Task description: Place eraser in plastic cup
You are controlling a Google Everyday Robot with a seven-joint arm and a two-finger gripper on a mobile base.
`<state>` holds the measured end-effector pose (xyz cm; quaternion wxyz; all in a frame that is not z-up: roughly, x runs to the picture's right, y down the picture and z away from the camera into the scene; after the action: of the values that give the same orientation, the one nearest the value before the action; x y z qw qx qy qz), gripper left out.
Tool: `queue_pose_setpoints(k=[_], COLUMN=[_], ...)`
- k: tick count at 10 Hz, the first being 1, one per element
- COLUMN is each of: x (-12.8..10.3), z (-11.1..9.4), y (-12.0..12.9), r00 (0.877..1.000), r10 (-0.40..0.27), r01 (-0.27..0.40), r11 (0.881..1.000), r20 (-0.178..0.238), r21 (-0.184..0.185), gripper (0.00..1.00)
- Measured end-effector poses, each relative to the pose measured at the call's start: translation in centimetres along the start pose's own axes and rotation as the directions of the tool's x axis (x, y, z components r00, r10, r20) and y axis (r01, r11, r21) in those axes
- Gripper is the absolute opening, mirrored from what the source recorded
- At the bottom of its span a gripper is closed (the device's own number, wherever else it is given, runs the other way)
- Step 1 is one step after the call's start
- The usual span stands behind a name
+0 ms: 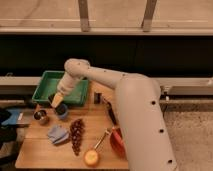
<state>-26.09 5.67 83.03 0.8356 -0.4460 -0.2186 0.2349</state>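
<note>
The light-blue plastic cup (pixel 62 112) stands on the wooden table (pixel 37 152), just in front of the green tray (pixel 50 80). My gripper (pixel 57 102) hangs at the end of the white arm, right above the cup's far left rim, with its tan tip almost touching it. A dark patch sits against the gripper's left side, and I cannot tell whether it is the eraser. A small dark block (pixel 96 97) stands by the tray's right edge. No flat black eraser shows plainly anywhere.
A small metal cup (pixel 41 117) stands left of the blue cup. A grey-blue cloth (pixel 57 134), grapes (pixel 76 135), an orange (pixel 91 157), a red bowl (pixel 117 142) and a black-handled utensil (pixel 111 114) lie on the table.
</note>
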Motion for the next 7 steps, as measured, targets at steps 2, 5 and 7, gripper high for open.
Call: queue_pose_setpoints(k=[2,5,7], x=[0.27,0.45,0.55], z=[0.05,-0.18,-0.42], y=[0.13,0.22,0.23], r00=[1.000,1.000,1.000], r10=[0.004,0.010,0.009], r01=[-0.004,-0.010,-0.009], r11=[1.000,1.000,1.000], r20=[0.002,0.007,0.010], r21=[0.002,0.009,0.015], gripper=[0.65,0.80,0.80])
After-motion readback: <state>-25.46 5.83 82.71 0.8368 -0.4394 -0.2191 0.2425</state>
